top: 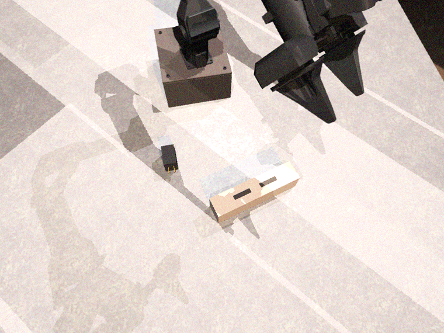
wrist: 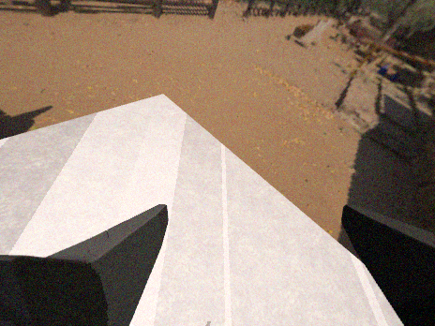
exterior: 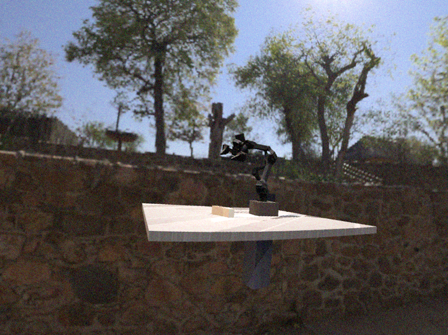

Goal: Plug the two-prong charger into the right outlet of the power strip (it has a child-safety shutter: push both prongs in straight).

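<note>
charger: small black box [top: 168,156], lying on the tabletop [top: 321,310] [exterior: 190,233] [wrist: 197,262] between base block and strip, apart from both. I can't pick it out in the exterior view.
gripper: fingers [top: 346,107] [exterior: 227,154] spread nearly full, nothing between them, up in the air well off the charger.
done: no grasp, no plug-in. Looks like approach stage at best.
left: get over charger, grip, lift, line up, push both prongs straight into right outlet.
power strip: long pale tan block [top: 230,199] [exterior: 222,211], square edges, two dark slots on top, nothing plugged in.
prongs: two thin gold-coloured pins [top: 171,169] on one short end, metal by the look.
tabletop: pale, mottled, stone-like, banded by shadow.
base block: brownish, boxy [top: 197,93] [exterior: 262,208], screws near top corners.
finger shape: black, tapered, smooth-faced.
</note>
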Controlling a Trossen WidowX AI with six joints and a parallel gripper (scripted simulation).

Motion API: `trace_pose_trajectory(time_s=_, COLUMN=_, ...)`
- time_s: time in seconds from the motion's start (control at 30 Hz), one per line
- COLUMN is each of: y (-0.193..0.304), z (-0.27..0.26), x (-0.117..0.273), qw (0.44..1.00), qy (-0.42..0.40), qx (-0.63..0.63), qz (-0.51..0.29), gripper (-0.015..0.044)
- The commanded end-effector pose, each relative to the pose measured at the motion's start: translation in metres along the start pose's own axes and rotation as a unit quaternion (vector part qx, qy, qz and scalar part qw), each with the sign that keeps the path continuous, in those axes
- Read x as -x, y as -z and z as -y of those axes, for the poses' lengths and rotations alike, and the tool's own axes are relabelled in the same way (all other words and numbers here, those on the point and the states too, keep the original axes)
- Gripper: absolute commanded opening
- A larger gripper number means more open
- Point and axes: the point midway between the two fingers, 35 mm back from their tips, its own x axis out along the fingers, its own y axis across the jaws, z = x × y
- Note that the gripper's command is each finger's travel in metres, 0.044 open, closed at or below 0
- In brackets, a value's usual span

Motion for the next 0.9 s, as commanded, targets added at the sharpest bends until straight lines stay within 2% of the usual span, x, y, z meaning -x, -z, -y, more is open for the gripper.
trace_pose_trajectory(time_s=0.0, y=0.027, z=0.007, x=-0.011, qw=0.999, qy=0.005, qx=-0.018, qz=-0.043, gripper=0.0440)
trace_pose_trajectory(time_s=0.43, y=0.125, z=0.029, x=-0.032, qw=0.979, qy=0.020, qx=-0.084, qz=-0.185, gripper=0.0440)
trace_pose_trajectory(time_s=0.87, y=0.226, z=0.034, x=-0.028, qw=0.934, qy=0.019, qx=-0.164, qz=-0.317, gripper=0.0440)
